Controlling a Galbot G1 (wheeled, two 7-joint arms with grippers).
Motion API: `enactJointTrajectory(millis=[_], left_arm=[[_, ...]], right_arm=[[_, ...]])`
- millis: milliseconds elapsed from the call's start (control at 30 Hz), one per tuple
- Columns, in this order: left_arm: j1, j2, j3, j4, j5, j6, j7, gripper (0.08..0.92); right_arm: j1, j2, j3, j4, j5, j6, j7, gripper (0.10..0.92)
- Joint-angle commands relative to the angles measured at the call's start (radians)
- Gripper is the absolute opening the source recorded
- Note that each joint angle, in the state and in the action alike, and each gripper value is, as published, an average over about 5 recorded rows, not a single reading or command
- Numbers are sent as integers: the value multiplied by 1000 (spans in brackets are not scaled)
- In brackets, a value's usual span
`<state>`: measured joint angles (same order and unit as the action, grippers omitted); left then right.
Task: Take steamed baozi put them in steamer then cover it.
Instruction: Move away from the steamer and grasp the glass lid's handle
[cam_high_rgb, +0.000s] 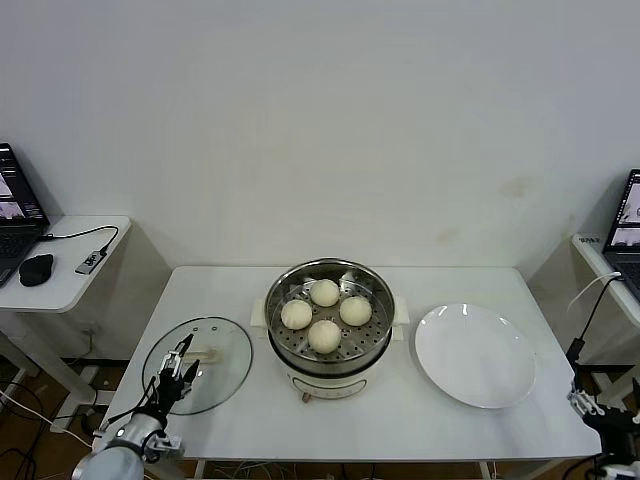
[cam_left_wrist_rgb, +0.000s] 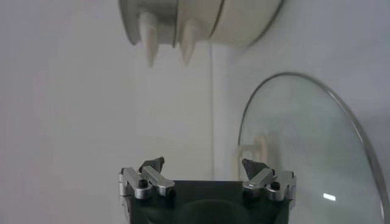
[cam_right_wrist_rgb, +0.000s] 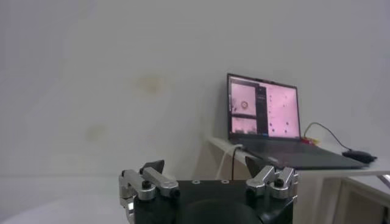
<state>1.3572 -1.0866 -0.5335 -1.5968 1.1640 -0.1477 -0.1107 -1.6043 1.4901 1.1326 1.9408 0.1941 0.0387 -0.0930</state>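
Left fingers: my left gripper (cam_high_rgb: 176, 372) hangs over the near part of the lid, spread wide and holding nothing — in the wrist view both fingertips (cam_left_wrist_rgb: 152, 165) stand well apart with bare air between.
Right fingers: my right gripper (cam_high_rgb: 590, 405) is raised off the table's right end, near the plate's side; it is open too and empty, pointed at the wall and a laptop (cam_right_wrist_rgb: 265, 112).
Baozi: all four baozi (cam_high_rgb: 325, 314) sit on the perforated tray, close together, none on the plate (cam_high_rgb: 474, 355).
Steamer: the steamer (cam_high_rgb: 329, 372) stands mid-table, uncovered, between lid and plate.
Lid: the lid (cam_high_rgb: 232, 372) lies flat on the table just left of the steamer, its handle (cam_high_rgb: 206, 353) up and slightly ahead of my left fingers.
Step, as I judge it: only the covering is left — close on the handle, lift, carry right, set down.
Risk: the handle is small and smooth; a pinch off-centre could let the glass tip and slip, and a low carry could knock the metal rim against the steamer wall or its side handle.
Risk at landing: set down askew, the lid may ride on the rim or press a bun.
Edges: the lid's near edge lies close to the table's (cam_high_rgb: 400, 425) front edge, so dragging it toward me could push it off.
Room: open tabletop behind the lid and clear air above the pot give a plain path.
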Motion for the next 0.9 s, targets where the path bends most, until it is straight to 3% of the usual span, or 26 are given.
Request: enactJointTrajectory(millis=[33,667,900], left_arm=[[-137,0,35,122,41,0,1,823],[-212,-20,43,245,7,-9,-5,819],[-213,-25,45,267,-4,-20,-11,662]], right_arm=[[-12,11,14,-14,-19,-3,3,823],[-7,8,8,-34,-34,0,-9,823],[-8,10,2,-33,-36,2,-14,823]])
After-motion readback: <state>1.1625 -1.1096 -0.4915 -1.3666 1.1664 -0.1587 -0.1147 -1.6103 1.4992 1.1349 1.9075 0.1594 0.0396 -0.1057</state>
